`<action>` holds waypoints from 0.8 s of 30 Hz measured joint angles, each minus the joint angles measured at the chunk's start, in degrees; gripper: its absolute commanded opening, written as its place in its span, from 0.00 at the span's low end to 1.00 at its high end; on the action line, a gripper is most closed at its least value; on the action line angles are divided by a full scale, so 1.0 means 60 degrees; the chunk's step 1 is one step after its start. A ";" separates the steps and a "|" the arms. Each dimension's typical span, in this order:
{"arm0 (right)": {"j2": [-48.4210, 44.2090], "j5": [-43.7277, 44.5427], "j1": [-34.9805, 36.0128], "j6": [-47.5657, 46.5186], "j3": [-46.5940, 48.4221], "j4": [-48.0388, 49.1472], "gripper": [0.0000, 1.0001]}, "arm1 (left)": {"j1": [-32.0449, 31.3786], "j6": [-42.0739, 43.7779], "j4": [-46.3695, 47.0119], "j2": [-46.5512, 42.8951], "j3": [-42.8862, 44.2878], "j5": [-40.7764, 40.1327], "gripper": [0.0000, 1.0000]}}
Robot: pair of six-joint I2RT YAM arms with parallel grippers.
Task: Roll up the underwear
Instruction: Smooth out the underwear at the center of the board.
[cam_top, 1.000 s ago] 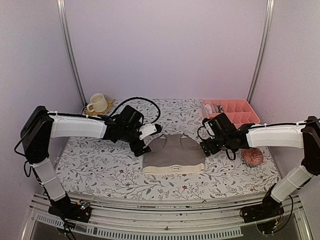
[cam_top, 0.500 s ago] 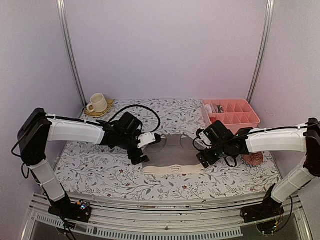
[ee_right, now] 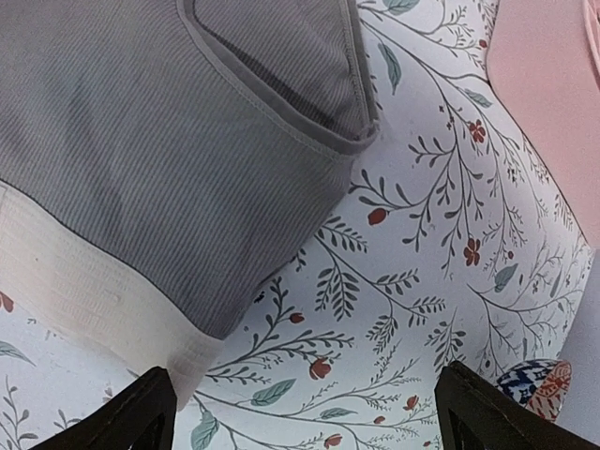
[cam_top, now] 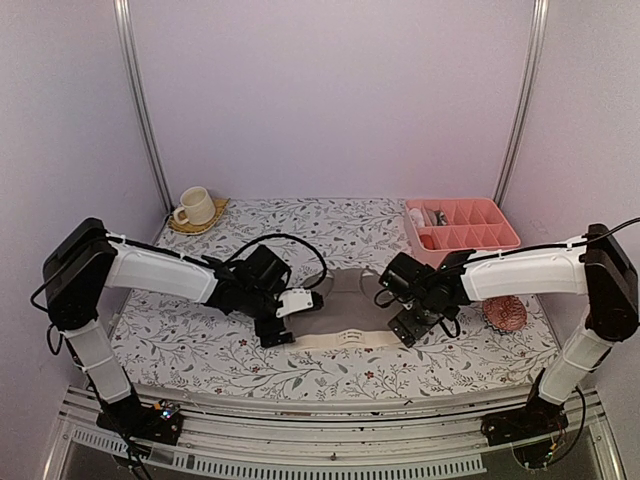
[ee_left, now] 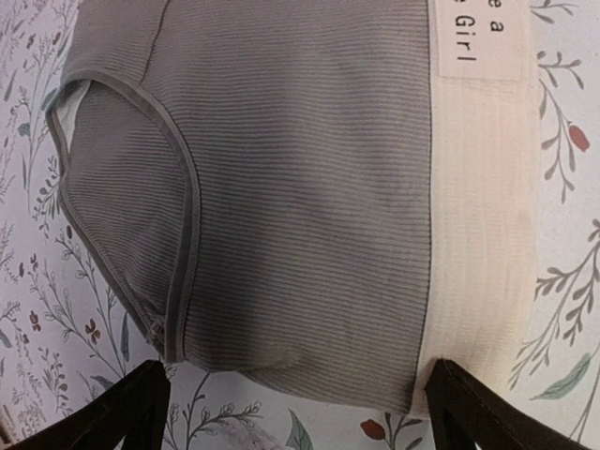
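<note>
Since a second back: both arms have dropped lower and moved toward the near edge. The left claw (cam_top: 288,320) and right claw (cam_top: 393,306) now flank the near corners of the taupe ribbed cloth briefs with a wide cream waistband (cam_top: 347,303). Before, both sat at the far edge. The briefs have not moved and lie flat mid-worktop on the floral-print worktop (cam_top: 190,340), waistband nearest the arm bases.

Both claws spread wide, holding nothing.

Pink plastic compartment tray (cam_top: 495,236), far right: pale items in its far-left cells, too small to identify.

Claws cover the briefs' side edges from above. Waistband label cut off in the left wrist view.
</note>
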 measured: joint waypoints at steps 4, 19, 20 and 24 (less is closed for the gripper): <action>0.0131 0.0357 0.0076 0.0364 0.0051 -0.0714 0.99 | -0.0066 0.0073 0.0098 0.0000 -0.0044 -0.0117 0.98; 0.1104 0.1202 0.0310 0.0900 0.0506 -0.1832 0.99 | -0.0127 0.0678 0.0069 -0.0576 -0.0546 -0.0390 0.99; 0.1089 0.1351 0.0339 0.0962 0.0565 -0.1953 0.99 | -0.0109 0.0736 0.0007 -0.0707 -0.0601 -0.0350 0.99; 0.0648 0.2448 0.0892 0.1195 0.0874 -0.2342 0.99 | 0.0310 0.0856 -0.0240 -0.1599 -0.0641 0.0288 0.99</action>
